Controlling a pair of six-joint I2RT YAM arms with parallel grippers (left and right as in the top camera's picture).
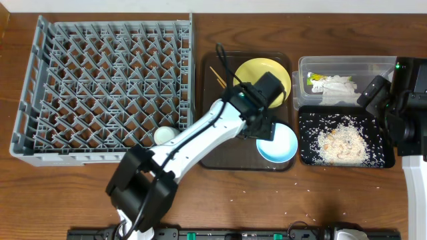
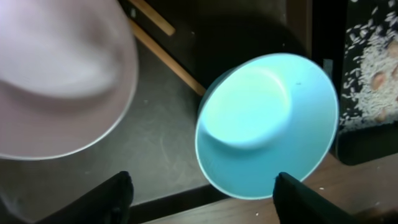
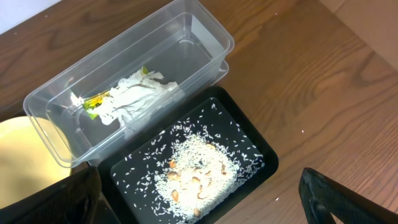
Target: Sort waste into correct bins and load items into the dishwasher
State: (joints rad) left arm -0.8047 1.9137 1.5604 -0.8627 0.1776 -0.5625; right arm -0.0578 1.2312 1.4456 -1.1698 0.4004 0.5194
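My left gripper (image 2: 202, 186) is open and empty over the brown tray, its right finger beside the rim of the light blue bowl (image 2: 267, 124); from overhead the gripper (image 1: 265, 127) is just above the bowl (image 1: 279, 145). A blurred white bowl (image 2: 56, 81) and the chopsticks (image 2: 165, 53) lie left of it. The yellow plate (image 1: 262, 75) and chopsticks (image 1: 218, 75) are on the tray. A small white cup (image 1: 165, 136) sits in the grey dish rack (image 1: 100, 40). My right gripper (image 3: 199, 186) is open and empty above the black tray (image 3: 261, 146) of rice scraps (image 3: 199, 171). The clear tub (image 3: 205, 31) holds the paper (image 3: 140, 93) and wrapper (image 3: 93, 102).
The dark brown serving tray (image 1: 230, 157) lies between the rack and the bins. The clear tub (image 1: 303, 67) and black tray (image 1: 380, 160) stand at the right under my right arm (image 1: 373, 93). A few rice grains lie on the table near the front edge (image 1: 310, 190).
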